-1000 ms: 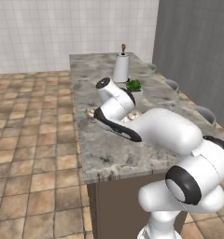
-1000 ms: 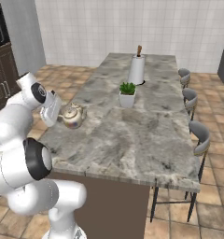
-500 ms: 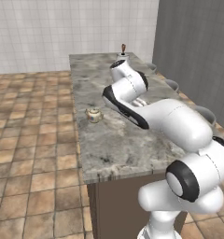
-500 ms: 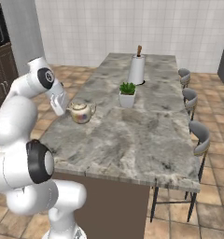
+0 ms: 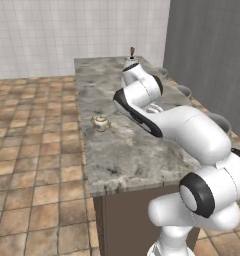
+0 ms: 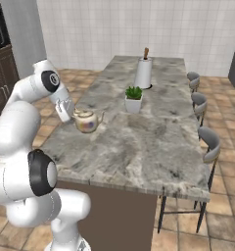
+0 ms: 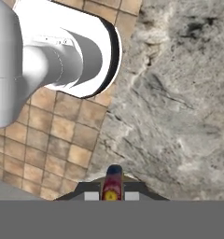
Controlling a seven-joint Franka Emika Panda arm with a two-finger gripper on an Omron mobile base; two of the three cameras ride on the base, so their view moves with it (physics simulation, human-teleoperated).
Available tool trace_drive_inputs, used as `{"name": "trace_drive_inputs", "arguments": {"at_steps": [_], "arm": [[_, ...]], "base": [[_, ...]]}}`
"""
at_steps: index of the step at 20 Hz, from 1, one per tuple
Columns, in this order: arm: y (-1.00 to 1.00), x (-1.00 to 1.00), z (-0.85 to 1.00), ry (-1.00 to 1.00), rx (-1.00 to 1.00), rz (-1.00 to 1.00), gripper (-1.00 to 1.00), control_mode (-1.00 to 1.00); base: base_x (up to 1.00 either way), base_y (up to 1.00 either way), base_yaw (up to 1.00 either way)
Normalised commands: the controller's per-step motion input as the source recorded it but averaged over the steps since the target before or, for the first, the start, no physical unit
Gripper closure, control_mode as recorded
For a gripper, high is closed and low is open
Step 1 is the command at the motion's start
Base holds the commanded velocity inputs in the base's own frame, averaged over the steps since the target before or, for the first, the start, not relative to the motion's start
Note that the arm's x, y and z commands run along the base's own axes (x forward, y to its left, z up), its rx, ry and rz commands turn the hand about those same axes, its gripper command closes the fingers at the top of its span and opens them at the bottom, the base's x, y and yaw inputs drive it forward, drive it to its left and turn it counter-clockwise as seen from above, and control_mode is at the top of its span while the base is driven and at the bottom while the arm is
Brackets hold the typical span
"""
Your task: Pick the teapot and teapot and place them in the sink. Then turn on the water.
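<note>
Gripping the teapot (image 6: 86, 120) by its handle, the clenched pincer (image 6: 65, 111) holds it upright above the surface (image 6: 139, 142) at left, ready for carrying.

We see a long grey marble island (image 6: 139, 142) on terracotta floor tiles (image 5: 32, 150), with grey stools (image 6: 210, 142) along its far side, white tiled walls (image 6: 139, 27) behind, and dark cabinets (image 6: 2, 73) to one side.
</note>
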Motion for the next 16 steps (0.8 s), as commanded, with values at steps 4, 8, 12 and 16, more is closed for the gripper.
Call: {"name": "trace_drive_inputs", "arguments": {"at_steps": [4, 8, 12, 16], "arm": [[0.0, 0.0, 0.0, 0.0, 0.0, 0.0, 1.0, 1.0], [0.0, 0.0, 0.0, 0.0, 0.0, 0.0, 1.0, 1.0], [0.0, 0.0, 0.0, 0.0, 0.0, 0.0, 1.0, 1.0], [0.0, 0.0, 0.0, 0.0, 0.0, 0.0, 1.0, 1.0]], "base": [[-0.64, 0.0, 0.02], [-0.46, -0.03, 0.28], [-0.05, -0.01, 0.62], [0.0, 0.0, 0.75]]}}
